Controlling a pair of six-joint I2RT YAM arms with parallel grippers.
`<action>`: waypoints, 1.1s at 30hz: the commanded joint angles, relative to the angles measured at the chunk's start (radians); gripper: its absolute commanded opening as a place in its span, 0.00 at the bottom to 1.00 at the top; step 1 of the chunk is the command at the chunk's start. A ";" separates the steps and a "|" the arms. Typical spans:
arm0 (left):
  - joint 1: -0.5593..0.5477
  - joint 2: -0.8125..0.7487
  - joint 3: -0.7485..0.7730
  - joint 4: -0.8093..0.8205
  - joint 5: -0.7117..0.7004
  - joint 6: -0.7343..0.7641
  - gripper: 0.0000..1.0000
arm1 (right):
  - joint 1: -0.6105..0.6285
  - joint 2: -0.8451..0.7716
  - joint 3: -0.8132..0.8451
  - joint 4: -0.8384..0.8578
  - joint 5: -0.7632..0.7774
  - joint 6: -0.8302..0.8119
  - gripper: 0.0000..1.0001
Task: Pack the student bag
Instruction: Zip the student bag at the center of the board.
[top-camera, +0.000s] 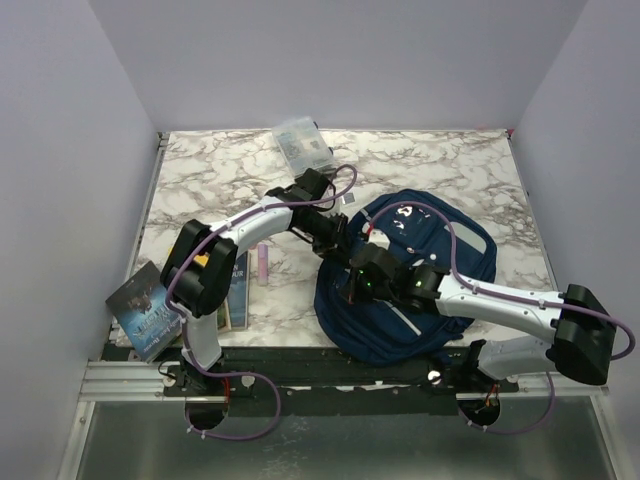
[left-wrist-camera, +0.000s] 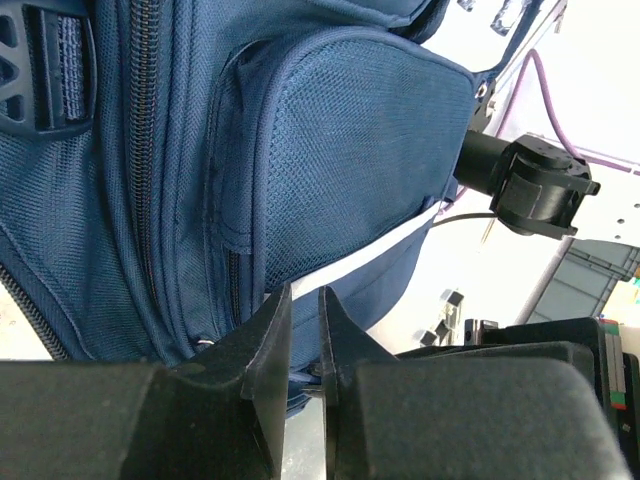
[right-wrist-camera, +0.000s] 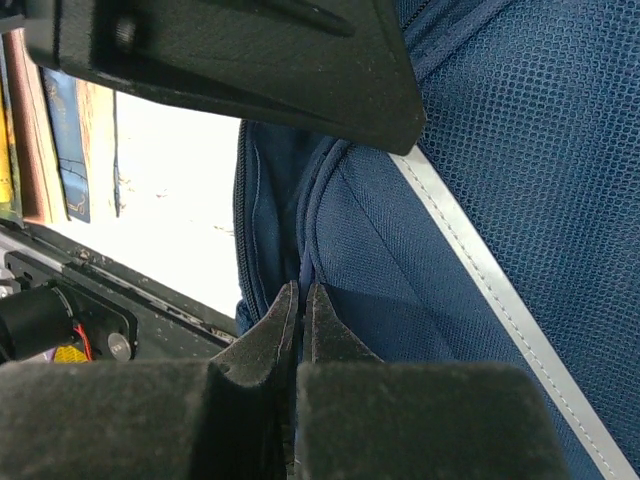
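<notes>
The navy blue student bag (top-camera: 440, 260) lies on the marble table at centre right. It fills much of the left wrist view (left-wrist-camera: 340, 150) and the right wrist view (right-wrist-camera: 430, 290). My left gripper (top-camera: 335, 240) is at the bag's left edge; its jaws (left-wrist-camera: 303, 292) are almost closed on a small pale zipper tab by a front pocket. My right gripper (top-camera: 358, 285) sits just below it on the bag's left side; its jaws (right-wrist-camera: 302, 288) are shut on a fold of the bag's fabric beside a zipper. The bag's inside is hidden.
A clear plastic pouch (top-camera: 302, 145) lies at the table's back. A pink stick-like item (top-camera: 262, 262) and an upright book (top-camera: 237, 290) lie left of the bag. A dark-covered book (top-camera: 148, 308) hangs over the front left corner. A metal rail (top-camera: 130, 380) runs along the near edge.
</notes>
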 joint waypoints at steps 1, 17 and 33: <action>-0.006 0.022 0.030 -0.029 0.039 0.024 0.17 | 0.007 0.019 0.002 0.041 -0.053 -0.001 0.01; 0.030 -0.082 -0.018 -0.065 -0.161 0.026 0.66 | 0.007 -0.054 -0.040 0.025 -0.008 0.009 0.00; 0.000 0.006 -0.047 0.032 0.047 -0.025 0.11 | 0.008 0.020 -0.009 0.064 -0.055 -0.095 0.01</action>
